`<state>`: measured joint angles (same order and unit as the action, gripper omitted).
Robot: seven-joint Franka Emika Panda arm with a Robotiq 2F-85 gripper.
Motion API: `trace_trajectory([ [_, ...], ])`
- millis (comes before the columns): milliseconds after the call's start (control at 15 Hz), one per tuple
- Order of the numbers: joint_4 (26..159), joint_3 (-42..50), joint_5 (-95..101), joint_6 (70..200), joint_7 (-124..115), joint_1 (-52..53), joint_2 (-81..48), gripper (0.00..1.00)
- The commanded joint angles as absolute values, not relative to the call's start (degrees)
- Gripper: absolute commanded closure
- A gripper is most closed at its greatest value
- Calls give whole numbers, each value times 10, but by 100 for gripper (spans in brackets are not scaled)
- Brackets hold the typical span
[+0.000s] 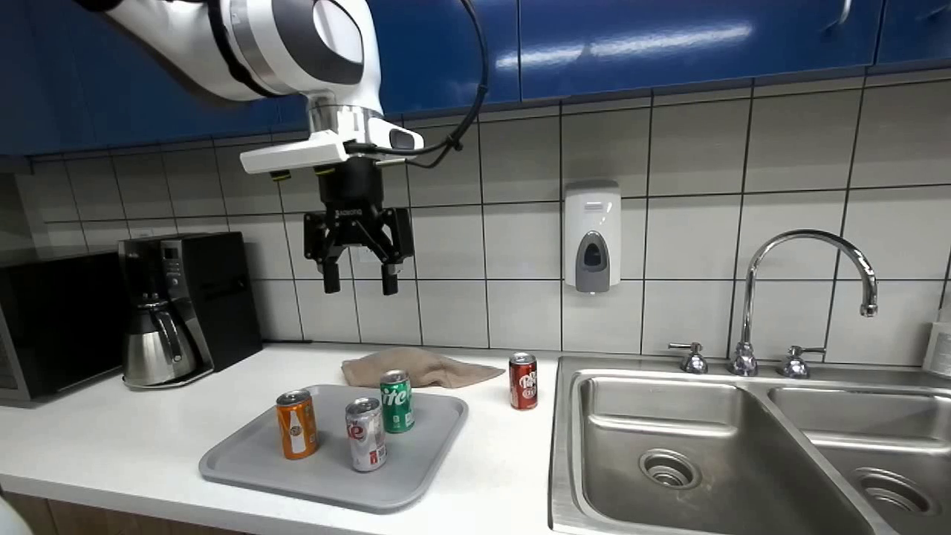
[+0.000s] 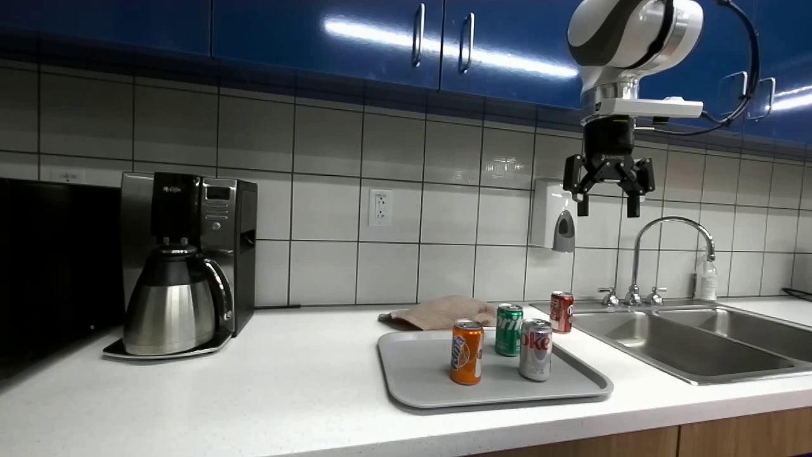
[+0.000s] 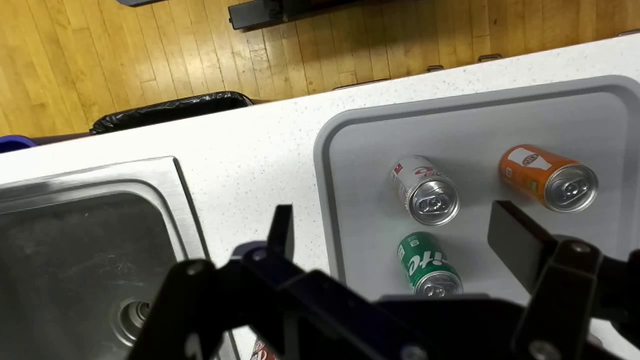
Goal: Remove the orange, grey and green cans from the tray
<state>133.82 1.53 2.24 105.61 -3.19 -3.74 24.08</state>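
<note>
On the tray (image 1: pixel 327 475): orange can (image 1: pixel 297 425), grey can (image 1: pixel 365 435), green can (image 1: pixel 397 401)

We begin at the left end of the white counter (image 1: pixel 89 446). A black appliance (image 1: pixel 56 319) comes first, then a coffee maker (image 1: pixel 212 297) with a steel carafe (image 1: pixel 152 353) seated in it.

Moving right, we reach the tray, flat on the counter. All three cans stand upright on it. The orange can is leftmost, toward the near side. Right of it, about level, the grey can. The green can stands just beyond the grey can, on the far side; in the wrist view we make out a strip of tray between the two.

Past the tray's far edge lies a rumpled brown cloth (image 1: pixel 416 369); touching the rim or just beside it, we can't say.

High over the counter hangs the gripper (image 1: pixel 360 281), pointing down from the arm (image 1: pixel 312 44), well above the cans. Jaws wide: we see the fingers (image 3: pixel 515 245) well apart in the wrist view and in both exterior views.

Right of the tray, we note a red can (image 1: pixel 523 381), upright on the counter itself, between tray and steel double sink (image 1: pixel 562 461). A soap dispenser (image 1: pixel 592 215) is fixed to the tiled wall (image 1: pixel 520 238). At the sink's far edge, a chrome tap (image 1: pixel 747 312) arches over.
</note>
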Motion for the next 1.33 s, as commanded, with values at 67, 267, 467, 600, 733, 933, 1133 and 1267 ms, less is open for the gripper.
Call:
trace_trajectory([
  [67, 1337, 17, 23, 1055, -32, -36, 241, 0],
  [267, 1337, 10, 22, 1063, -40, -31, 229, 0],
  [467, 1336, 2, 18, 1079, -45, -21, 213, 0],
  [600, 1331, -4, 16, 1089, -44, -12, 196, 0],
  [733, 1327, -10, 11, 1100, -47, -4, 176, 0],
  [933, 1322, -19, 4, 1116, -53, 8, 149, 0],
  [1133, 1319, -27, -5, 1128, -61, 19, 127, 0],
  [1267, 1317, -33, -12, 1135, -65, 26, 112, 0],
])
